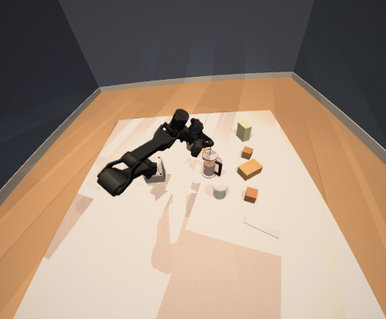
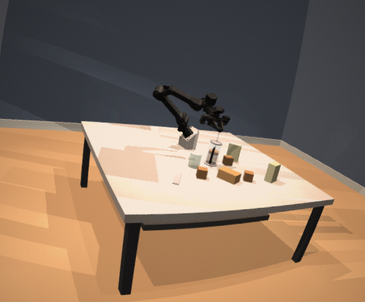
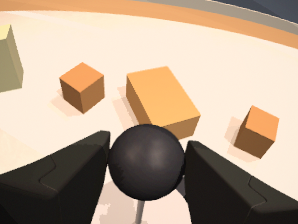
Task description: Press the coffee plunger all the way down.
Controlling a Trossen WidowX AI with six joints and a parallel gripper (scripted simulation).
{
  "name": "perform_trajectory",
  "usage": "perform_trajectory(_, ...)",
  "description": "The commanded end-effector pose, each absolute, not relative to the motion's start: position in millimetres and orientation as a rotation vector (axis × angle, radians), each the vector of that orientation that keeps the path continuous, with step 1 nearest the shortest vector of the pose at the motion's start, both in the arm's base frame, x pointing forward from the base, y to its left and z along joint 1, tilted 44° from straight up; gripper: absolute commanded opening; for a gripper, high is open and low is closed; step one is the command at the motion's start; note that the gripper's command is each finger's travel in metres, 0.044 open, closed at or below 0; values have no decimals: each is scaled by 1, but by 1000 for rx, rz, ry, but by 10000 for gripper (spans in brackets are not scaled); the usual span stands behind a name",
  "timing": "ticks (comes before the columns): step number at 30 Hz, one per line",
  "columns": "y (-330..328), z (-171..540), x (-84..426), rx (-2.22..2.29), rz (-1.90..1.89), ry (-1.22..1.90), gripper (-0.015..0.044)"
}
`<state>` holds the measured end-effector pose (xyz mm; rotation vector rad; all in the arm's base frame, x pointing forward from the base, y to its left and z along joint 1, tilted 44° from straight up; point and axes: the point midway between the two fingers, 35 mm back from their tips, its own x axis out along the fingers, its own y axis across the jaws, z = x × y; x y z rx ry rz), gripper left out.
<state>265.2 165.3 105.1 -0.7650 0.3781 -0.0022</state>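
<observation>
Warm patchy light, soft shadows, blocky blur

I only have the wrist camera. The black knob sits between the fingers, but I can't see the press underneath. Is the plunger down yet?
Observer: Not yet. The gripper is shut on the knob, but the exterior view shows bare rod above the press.
Operator: Is the press upright?
Observer: Yes, it stands upright on the table, with its handle towards the large orange block.
Operator: Anything close by?
Observer: A pale cup stands near it, not touching.
</observation>
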Motion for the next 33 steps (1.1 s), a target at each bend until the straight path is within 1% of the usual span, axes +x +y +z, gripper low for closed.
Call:
perform_trajectory(1, 154, 89, 266, -788, -1, 408, 119)
perform_trajectory(19, 135, 71, 276, -792, -2, 398, 119)
perform_trajectory(33, 137, 71, 282, -792, -4, 396, 119)
